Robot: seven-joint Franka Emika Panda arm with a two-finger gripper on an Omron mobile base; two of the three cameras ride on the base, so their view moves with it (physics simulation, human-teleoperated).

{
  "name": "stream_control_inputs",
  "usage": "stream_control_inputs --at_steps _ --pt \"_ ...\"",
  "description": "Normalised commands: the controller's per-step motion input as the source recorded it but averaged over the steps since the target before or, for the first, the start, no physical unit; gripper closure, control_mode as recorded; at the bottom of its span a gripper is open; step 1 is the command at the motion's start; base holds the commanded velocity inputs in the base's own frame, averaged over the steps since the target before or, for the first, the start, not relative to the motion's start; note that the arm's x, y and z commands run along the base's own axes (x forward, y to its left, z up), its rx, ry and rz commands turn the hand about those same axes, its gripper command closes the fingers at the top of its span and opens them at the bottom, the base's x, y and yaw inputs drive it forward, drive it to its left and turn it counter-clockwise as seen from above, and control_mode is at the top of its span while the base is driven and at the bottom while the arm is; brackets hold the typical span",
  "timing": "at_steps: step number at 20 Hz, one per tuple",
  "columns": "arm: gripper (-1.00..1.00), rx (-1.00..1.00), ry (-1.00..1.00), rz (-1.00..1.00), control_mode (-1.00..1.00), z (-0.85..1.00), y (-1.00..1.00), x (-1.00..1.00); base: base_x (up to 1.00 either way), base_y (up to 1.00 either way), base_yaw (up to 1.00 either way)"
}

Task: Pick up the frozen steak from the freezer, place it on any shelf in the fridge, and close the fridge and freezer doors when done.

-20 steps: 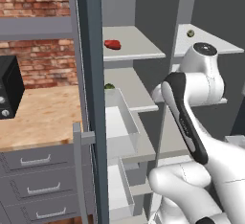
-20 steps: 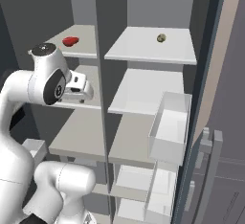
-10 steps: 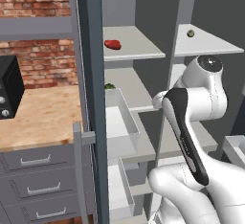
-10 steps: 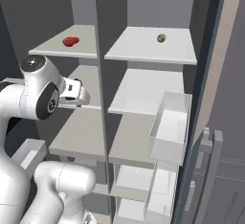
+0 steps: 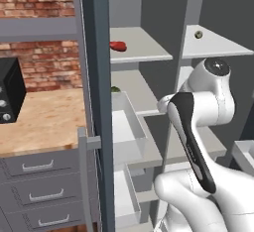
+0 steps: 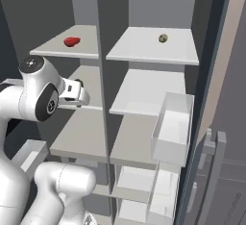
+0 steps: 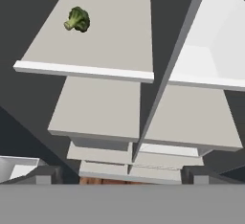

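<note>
Arm lowered since earlier, jaws released, frozen steak [image 6: 72, 42] on top freezer [image 6: 81, 137] shelf, broccoli [image 7: 78, 19] below.

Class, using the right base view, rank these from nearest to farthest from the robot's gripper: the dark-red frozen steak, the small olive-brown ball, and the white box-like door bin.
1. Dark-red frozen steak: top freezer shelf, just above the gripper.
2. Small olive-brown ball: top fridge shelf, up and to the right.
3. White box-like door bin: on the open door, far right and lower. Ball and bin are nearly level; the ranking between them is tentative.
</note>
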Motion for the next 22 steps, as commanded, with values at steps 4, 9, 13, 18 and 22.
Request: stream_control_inputs --at_steps 4,9,13,18,22 --pt "-1.00 0.00 0.00 0.00 1.00 0.00 0.00 0.00 0.21 0.24 0.00" --pt "-1.00 0.00 0.00 0.00 1.00 0.00 0.00 0.00 0.40 0.24 0.00" --pt "-1.00 0.00 0.00 0.00 1.00 0.00 0.00 0.00 0.41 0.09 0.00" --pt "-1.00 0.00 0.00 0.00 1.00 0.00 0.00 0.00 0.24 0.18 0.00" --pt "-1.00 0.00 0.00 0.00 1.00 0.00 0.00 0.00 0.01 0.34 0.00"
